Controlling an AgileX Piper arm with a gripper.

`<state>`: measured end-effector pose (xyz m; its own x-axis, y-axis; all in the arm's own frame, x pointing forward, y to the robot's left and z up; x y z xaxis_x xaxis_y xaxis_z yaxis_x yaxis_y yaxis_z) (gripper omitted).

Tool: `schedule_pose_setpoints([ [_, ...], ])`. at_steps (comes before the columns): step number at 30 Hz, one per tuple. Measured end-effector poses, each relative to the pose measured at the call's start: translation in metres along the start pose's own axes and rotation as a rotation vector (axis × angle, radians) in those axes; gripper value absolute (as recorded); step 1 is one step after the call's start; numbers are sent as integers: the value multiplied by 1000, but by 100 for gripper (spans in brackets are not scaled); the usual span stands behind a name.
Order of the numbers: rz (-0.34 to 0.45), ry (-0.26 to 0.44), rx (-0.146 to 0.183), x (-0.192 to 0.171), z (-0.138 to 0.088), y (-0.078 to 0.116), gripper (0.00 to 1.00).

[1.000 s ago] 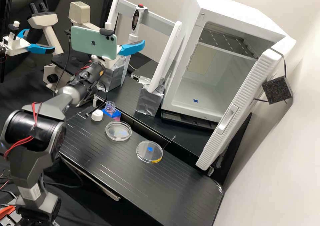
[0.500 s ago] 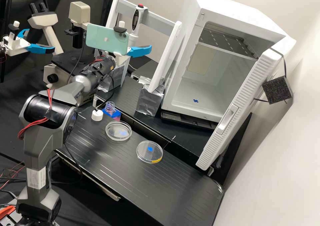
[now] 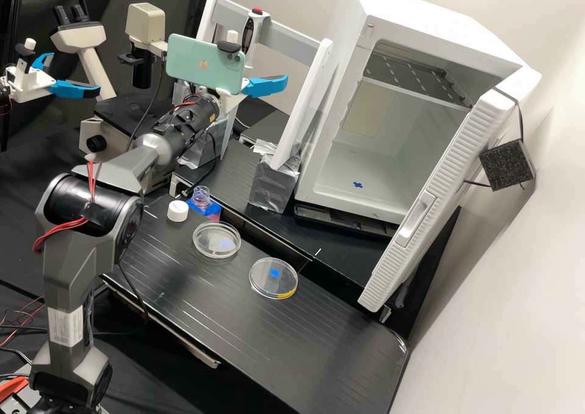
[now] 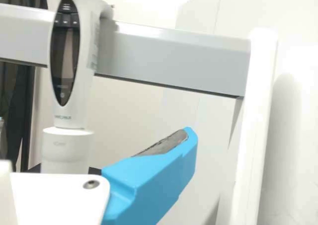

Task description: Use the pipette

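The gripper (image 3: 268, 86) is in front of the white rack in the high view, one blue finger standing out to the right of a mint-green phone. The pipette (image 3: 248, 28) hangs upright on the rack's crossbar, its lower part hidden behind the phone. From the wrist, the white pipette (image 4: 90, 61) with its dark oval display is seen upright, and the gripper (image 4: 154, 180) has one blue finger spread well out to the side, touching nothing. The other finger is hidden. An uncapped bottle (image 3: 201, 196) sits in a blue-and-pink holder on the bench.
Beside the bottle lies a white cap (image 3: 177, 211). Two clear dishes, one (image 3: 216, 240) near the bottle and one (image 3: 273, 278) farther right, rest on the black bench (image 3: 292, 353). The rack's white post (image 3: 304, 106) and an open white incubator (image 3: 390, 158) stand behind.
The arm has swung right, carrying the gripper and phone toward the rack; the phone now covers part of the pipette. Dishes, bottle and cap have stayed put.
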<state>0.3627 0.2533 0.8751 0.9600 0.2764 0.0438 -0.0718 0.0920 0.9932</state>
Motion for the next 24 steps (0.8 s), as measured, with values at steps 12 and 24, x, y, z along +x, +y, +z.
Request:
schedule_pose_setpoints([
  [12,-10,-14,-2,0,2,-1,0],
  [24,-12,-22,-12,0,2,-1,0],
])
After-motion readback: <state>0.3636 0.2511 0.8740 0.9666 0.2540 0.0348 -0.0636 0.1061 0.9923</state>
